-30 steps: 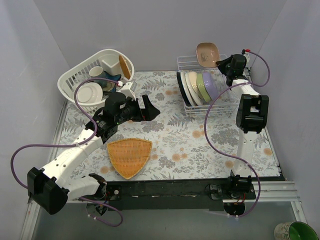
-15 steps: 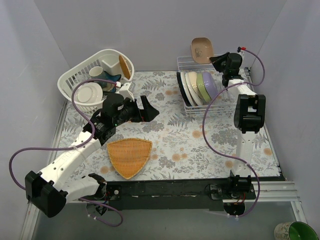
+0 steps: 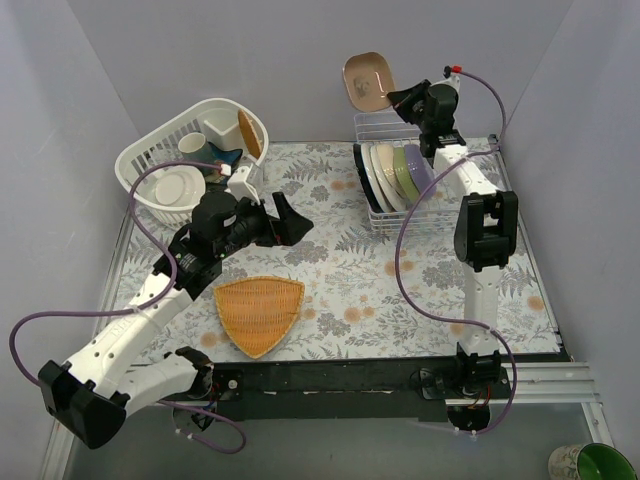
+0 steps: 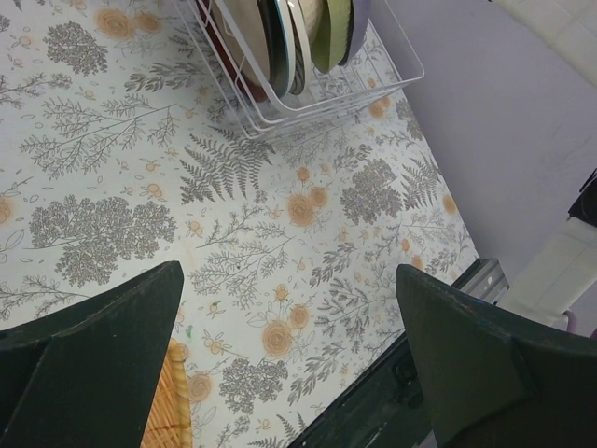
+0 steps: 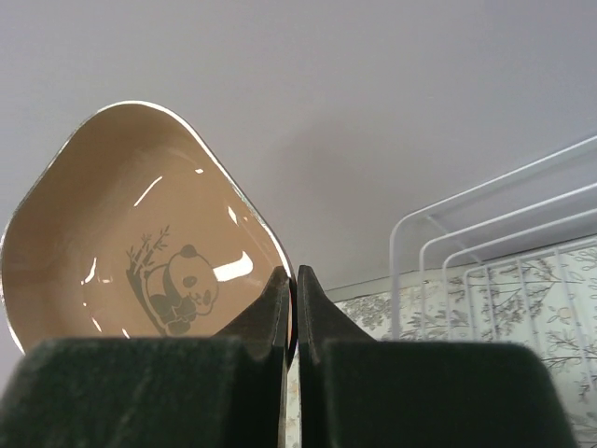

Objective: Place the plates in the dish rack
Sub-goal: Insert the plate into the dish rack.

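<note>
A worktop (image 3: 340, 265) with a cover of grey leaves and orange flowers is seen. An orange woven tray (image 3: 258, 312) with three corners is laid flat on it, near the front edge. At the back left, a white plastic basket (image 3: 148, 152) with slots is set in the corner. A plain white round plate (image 3: 178, 186), a grey-green cup (image 3: 192, 144), a white square tub (image 3: 218, 128) and a thin orange-brown piece (image 3: 248, 133), stood on its edge, are packed inside it. A green cup (image 3: 595, 462) is seen off the worktop, at the bottom right.

Lighting looks even and soft on my end, shadows faint. Only glare is streaks on the tan dish (image 5: 131, 224); close-up fingers (image 4: 93, 364) look blurry.
</note>
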Motion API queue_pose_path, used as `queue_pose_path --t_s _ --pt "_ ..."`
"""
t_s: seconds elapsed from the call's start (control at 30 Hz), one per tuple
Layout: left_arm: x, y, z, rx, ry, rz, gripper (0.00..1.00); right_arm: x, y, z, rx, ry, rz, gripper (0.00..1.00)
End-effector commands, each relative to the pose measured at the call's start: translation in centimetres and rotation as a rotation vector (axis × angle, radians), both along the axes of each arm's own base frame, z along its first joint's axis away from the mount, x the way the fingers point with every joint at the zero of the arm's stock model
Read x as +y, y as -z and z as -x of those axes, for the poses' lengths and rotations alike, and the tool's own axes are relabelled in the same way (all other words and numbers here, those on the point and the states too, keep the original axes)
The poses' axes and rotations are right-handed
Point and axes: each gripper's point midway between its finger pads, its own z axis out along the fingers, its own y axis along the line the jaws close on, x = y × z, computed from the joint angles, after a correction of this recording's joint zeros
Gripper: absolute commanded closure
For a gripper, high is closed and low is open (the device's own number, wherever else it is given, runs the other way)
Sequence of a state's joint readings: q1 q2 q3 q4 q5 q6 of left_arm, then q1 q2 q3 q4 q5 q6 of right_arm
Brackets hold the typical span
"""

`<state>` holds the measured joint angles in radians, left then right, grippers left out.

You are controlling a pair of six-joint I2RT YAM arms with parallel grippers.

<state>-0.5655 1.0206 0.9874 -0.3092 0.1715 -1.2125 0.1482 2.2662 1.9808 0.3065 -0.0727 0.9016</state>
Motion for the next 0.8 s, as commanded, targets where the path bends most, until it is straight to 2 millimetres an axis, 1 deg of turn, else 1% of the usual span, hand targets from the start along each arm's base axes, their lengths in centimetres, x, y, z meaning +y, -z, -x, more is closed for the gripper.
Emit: queue_pose_path --t_s 0.0,0.03,0.07,0.1,0.13,0.17,0.2,0.23,0.27,0.3,0.33,0.37,0.4,0.43,0.47,0.5,0.53,0.57,0.63,0.67,0.73,0.77 --pt "1.1 -1.5 0.6 -0.035 -0.033 0.010 0.02 0.2 -11.4 3.1 -0.170 0.037 0.103 0.99" --pt "1.2 -1.8 0.6 -0.041 -0.035 0.011 0.02 -0.2 -12.8 3.9 -0.183 0.073 0.140 0.99" --pt "1.2 -2.2 0.6 -0.048 -0.037 0.017 0.02 -0.1 -13.0 4.6 -0.172 0.080 0.174 0.99" --pt "1.2 -2.4 0.5 -0.054 -0.040 0.019 0.02 -0.7 -12.7 5.2 -0.142 0.109 0.216 0.99" --pt "1.2 -2.7 0.4 -0.061 -0.039 0.021 0.02 -1.2 -13.9 6.7 -0.159 0.122 0.290 0.99" --pt "1.1 -2.7 0.1 -0.059 -0.042 0.015 0.02 -1.1 -14.1 7.6 -0.152 0.127 0.322 0.99" --pt "1.1 -3.4 -0.1 -0.073 -0.044 0.020 0.02 -1.8 -14.3 8.4 -0.140 0.154 0.364 0.99" --pt "1.1 -3.5 -0.3 -0.082 -0.048 0.011 0.02 -2.2 -14.8 10.2 -0.137 0.158 0.428 0.99" --pt "1.1 -3.8 -0.6 -0.089 -0.053 0.008 0.02 -1.7 -15.2 11.4 -0.138 0.151 0.465 0.99" --pt "0.9 -4.5 -1.1 -0.103 -0.056 0.009 0.02 -2.1 -15.5 12.4 -0.128 0.177 0.499 0.99" --pt "0.9 -4.6 -1.4 -0.113 -0.061 0.002 0.02 -2.6 -15.6 14.2 -0.114 0.179 0.561 0.99" --pt "0.8 -5.0 -1.7 -0.124 -0.065 0.002 0.02 -2.1 -15.6 15.4 -0.108 0.171 0.585 0.99" --pt "0.5 -5.5 -2.3 -0.136 -0.071 0.006 0.02 -2.9 -17.2 17.5 -0.124 0.206 0.592 0.99" --pt "0.4 -5.8 -2.7 -0.143 -0.070 0.008 0.02 -3.1 -15.5 18.4 -0.089 0.197 0.623 0.99" --pt "0.1 -6.3 -3.0 -0.156 -0.070 0.017 0.02 -3.3 -15.4 19.4 -0.080 0.200 0.635 0.99" --pt "-0.2 -6.7 -3.4 -0.162 -0.067 0.021 0.02 -3.9 -16.6 21.1 -0.097 0.209 0.629 0.99" --pt "-0.6 -7.0 -3.5 -0.164 -0.054 0.034 0.02 -4.4 -14.9 22.0 -0.048 0.196 0.655 0.99" --pt "-0.9 -7.7 -3.6 -0.177 -0.046 0.052 0.02 -5.0 -15.6 23.4 -0.056 0.203 0.653 0.99" --pt "-1.4 -8.7 -3.7 -0.194 -0.030 0.081 0.02 -5.3 -15.0 25.0 -0.043 0.191 0.665 0.99" --pt "-1.8 -9.5 -3.5 -0.210 -0.010 0.110 0.02 -5.8 -14.7 26.3 -0.043 0.189 0.670 0.99" --pt "-2.2 -10.4 -3.3 -0.222 0.012 0.141 0.02 -6.2 -14.3 27.4 -0.036 0.184 0.678 0.99" --pt "-2.5 -11.0 -3.1 -0.235 0.030 0.167 0.02 -6.2 -13.4 27.9 -0.010 0.168 0.690 0.99"
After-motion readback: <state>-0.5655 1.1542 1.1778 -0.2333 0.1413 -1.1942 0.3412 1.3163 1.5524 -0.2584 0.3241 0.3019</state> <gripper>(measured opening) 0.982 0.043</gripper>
